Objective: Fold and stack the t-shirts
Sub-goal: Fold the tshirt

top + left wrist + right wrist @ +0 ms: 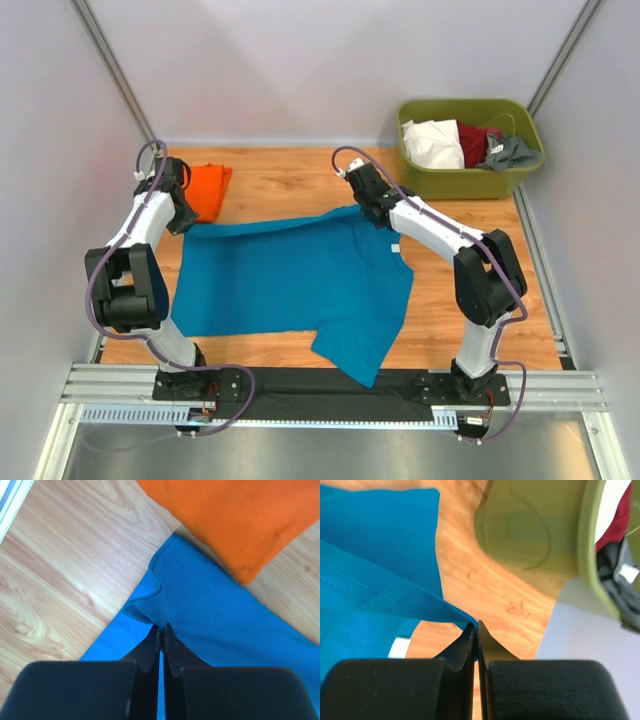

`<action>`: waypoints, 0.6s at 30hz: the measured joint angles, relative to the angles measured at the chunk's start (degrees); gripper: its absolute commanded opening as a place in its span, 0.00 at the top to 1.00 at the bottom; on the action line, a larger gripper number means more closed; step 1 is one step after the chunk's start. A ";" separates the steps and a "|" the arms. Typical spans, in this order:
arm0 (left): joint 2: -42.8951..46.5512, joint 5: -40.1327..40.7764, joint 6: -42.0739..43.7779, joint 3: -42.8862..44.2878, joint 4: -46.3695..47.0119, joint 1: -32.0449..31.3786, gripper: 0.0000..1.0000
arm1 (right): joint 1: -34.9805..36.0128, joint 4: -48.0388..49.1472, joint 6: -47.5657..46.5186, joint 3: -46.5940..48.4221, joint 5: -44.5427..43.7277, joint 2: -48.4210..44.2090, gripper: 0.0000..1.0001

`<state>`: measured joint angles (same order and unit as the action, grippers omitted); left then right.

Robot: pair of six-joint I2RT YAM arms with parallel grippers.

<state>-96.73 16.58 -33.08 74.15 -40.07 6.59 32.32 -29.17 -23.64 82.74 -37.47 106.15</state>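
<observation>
here left gripper (161,627) and right gripper (476,625) pinch the teal t-shirt (290,280), arms outstretched

At upper left of the top view we see the left arm (150,215) hiding part of the orange t-shirt (210,188). In the right wrist view the green tub (520,530) looks blurred to us, cut off at the top edge.

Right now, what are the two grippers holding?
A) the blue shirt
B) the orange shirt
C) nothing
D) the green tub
A: the left gripper and the right gripper are each shut on an edge of the blue shirt, while the orange shirt is held by neither.
</observation>
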 measured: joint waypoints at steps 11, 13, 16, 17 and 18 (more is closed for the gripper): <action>1.88 0.02 0.13 -2.34 -0.83 0.00 1.00 | 2.14 -8.48 8.04 -1.25 2.25 -0.48 1.00; 1.88 0.09 0.15 -2.34 -0.87 0.00 1.00 | 2.54 -9.64 8.70 -0.22 2.47 -0.26 1.00; 1.88 0.31 0.17 -2.34 -0.92 0.00 1.00 | 2.97 -10.51 9.35 1.25 2.54 -0.13 1.00; 1.90 0.39 0.17 -2.34 -0.96 0.00 1.00 | 3.04 -10.60 9.60 1.42 2.51 -0.13 1.00; 1.88 0.44 0.17 -2.34 -0.98 0.00 1.00 | 3.04 -10.82 9.97 1.49 2.51 -0.13 1.00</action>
<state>-94.85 17.02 -32.91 71.81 -41.06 6.59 35.35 -39.99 -13.67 84.23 -34.96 106.02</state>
